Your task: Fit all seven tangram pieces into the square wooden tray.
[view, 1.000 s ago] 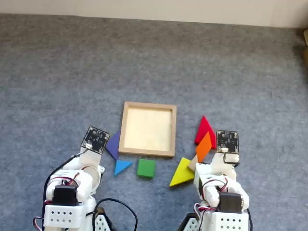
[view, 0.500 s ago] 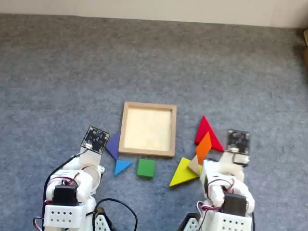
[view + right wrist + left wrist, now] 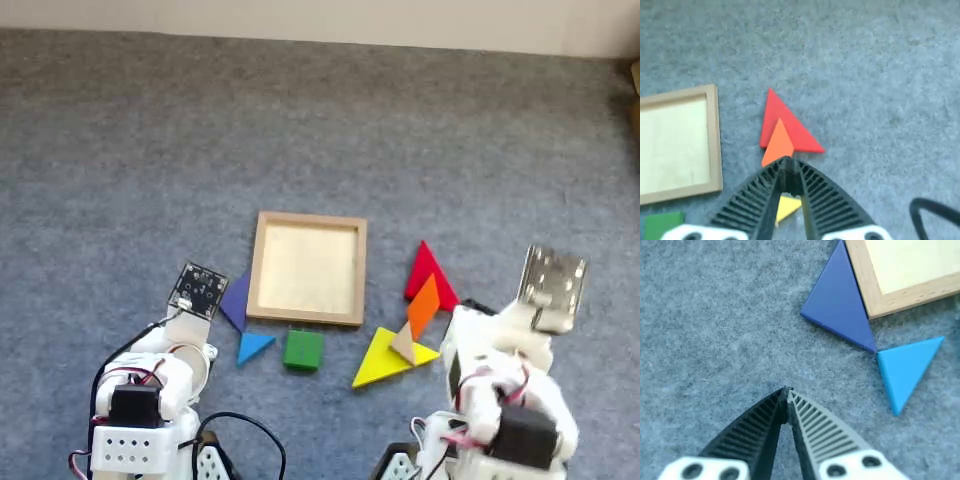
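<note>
Tray (image 3: 305, 318) sits mid-table on the grey carpet (image 3: 150, 150), bare wood inside, and I count all seven pieces lying outside it. On the left arm's side, the dark blue triangle (image 3: 236, 298) lies with its long edge against the tray's rim near the lower corner. The light blue triangle (image 3: 252, 346) is just below it, corner to tip. Green square (image 3: 303, 350) is just beside the tray's near rim, apart from it. On the right arm's side, the red triangle (image 3: 428, 268) lies near the tray but apart from it, with the orange piece (image 3: 423, 303) overlapping its edge. A tan piece (image 3: 403, 343) at the orange piece's lower end lies partly on the yellow triangle (image 3: 385, 360). Left gripper (image 3: 787, 395) hangs over bare carpet near the two blue triangles, jaws pressed together, nothing between them. Right gripper (image 3: 787, 162) is over the near end of the orange piece, jaw tips also closed on nothing, yellow showing through the gap behind the tips. I can't tell whether it touches the orange piece. Black cable (image 3: 935, 212) loops on the carpet beside the left arm.
</note>
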Available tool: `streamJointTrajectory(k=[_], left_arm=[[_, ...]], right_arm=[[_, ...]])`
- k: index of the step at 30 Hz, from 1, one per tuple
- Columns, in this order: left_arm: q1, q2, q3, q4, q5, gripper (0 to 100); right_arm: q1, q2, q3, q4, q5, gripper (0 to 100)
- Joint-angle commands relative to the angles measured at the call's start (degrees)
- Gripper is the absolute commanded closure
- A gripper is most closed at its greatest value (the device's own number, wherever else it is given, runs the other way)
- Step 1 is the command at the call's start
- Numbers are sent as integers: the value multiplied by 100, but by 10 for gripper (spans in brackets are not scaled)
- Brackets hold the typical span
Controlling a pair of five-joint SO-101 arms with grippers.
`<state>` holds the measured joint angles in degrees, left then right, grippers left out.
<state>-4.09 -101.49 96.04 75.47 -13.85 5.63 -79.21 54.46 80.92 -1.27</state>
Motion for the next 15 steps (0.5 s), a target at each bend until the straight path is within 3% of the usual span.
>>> streamJointTrajectory(k=[1,5,10,15], left_arm=[[-48,-286,110,26,-70,993],[-48,-286,110,26,-70,993],[-48,-286,110,26,-70,993],[-48,-286,110,26,-70,993]], right_arm=[[66,1481,-1033,66,-70,993],[-40,2431,-1499,40,62,992],[-57,3196,-1842,-127,1266,992],[-286,3925,-1851,-673,1248,992]])
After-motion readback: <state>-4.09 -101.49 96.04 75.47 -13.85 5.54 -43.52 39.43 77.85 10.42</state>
